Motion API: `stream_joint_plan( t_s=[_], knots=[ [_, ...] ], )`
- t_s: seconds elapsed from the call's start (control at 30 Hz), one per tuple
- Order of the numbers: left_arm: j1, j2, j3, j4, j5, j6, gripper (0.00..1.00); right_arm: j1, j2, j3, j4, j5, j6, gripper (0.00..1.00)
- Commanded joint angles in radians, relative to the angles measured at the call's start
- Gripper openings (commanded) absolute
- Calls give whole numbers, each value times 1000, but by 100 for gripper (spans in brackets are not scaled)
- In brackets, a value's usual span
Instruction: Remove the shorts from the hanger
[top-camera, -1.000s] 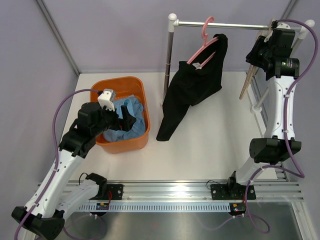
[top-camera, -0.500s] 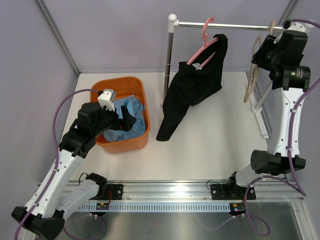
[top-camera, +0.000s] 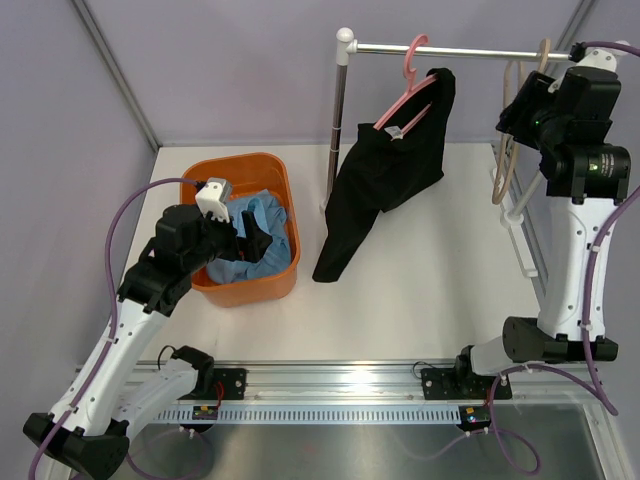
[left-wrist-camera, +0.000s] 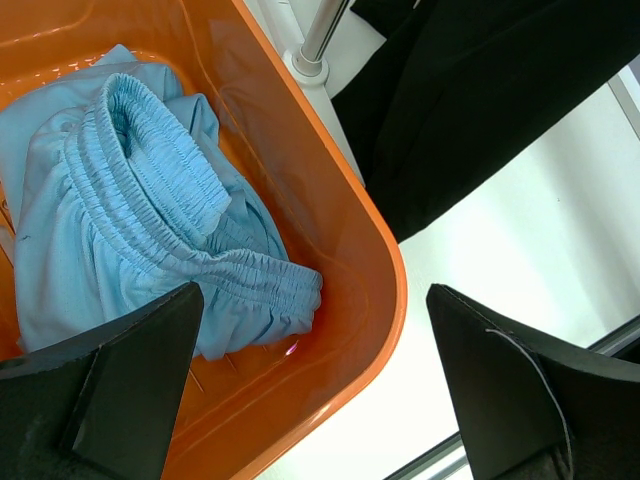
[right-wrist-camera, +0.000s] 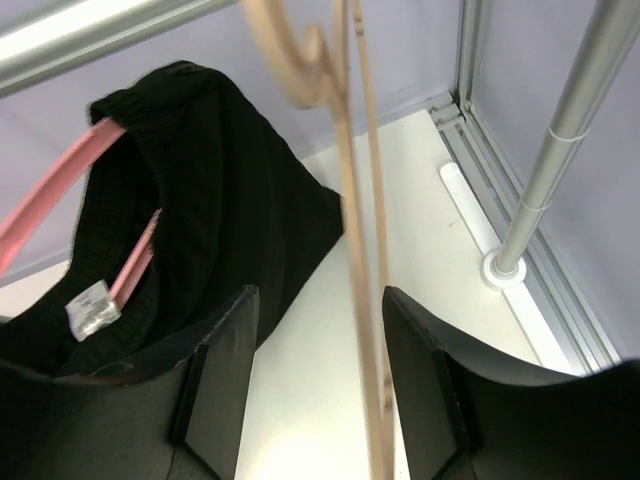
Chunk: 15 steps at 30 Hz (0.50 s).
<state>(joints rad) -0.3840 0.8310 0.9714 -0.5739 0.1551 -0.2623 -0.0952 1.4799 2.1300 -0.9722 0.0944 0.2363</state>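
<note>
From above, the orange bin (top-camera: 283, 172) sits on the left of the counter (top-camera: 430, 290), the blue shorts (top-camera: 262, 212) heaped inside it and my left jaws hanging over them. My left wrist shows those jaws spread wide, gripping nothing. My right wrist shows my right jaws apart, one on either side of the bare wooden hanger (right-wrist-camera: 352, 250). Left of it is a black garment (right-wrist-camera: 200, 200) on a pink hanger (right-wrist-camera: 45, 195).

Bright, soft, even light from above, only faint shadows on the white table (top-camera: 440, 290), which blows out in the left wrist view. Wooden hanger (right-wrist-camera: 375, 430) is a blurry smear up close; black garment (top-camera: 400, 170) swallows all detail.
</note>
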Motion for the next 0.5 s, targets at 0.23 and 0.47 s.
stream_joint_plan(
  t_s=[0.23,0.47],
  knots=[
    [0,-12,-7,48,3,6,99,379,3,120,44,149,52,64],
    [0,-9,-8,49,-2,5,99,546,143,166,162,294,77,66]
  ],
)
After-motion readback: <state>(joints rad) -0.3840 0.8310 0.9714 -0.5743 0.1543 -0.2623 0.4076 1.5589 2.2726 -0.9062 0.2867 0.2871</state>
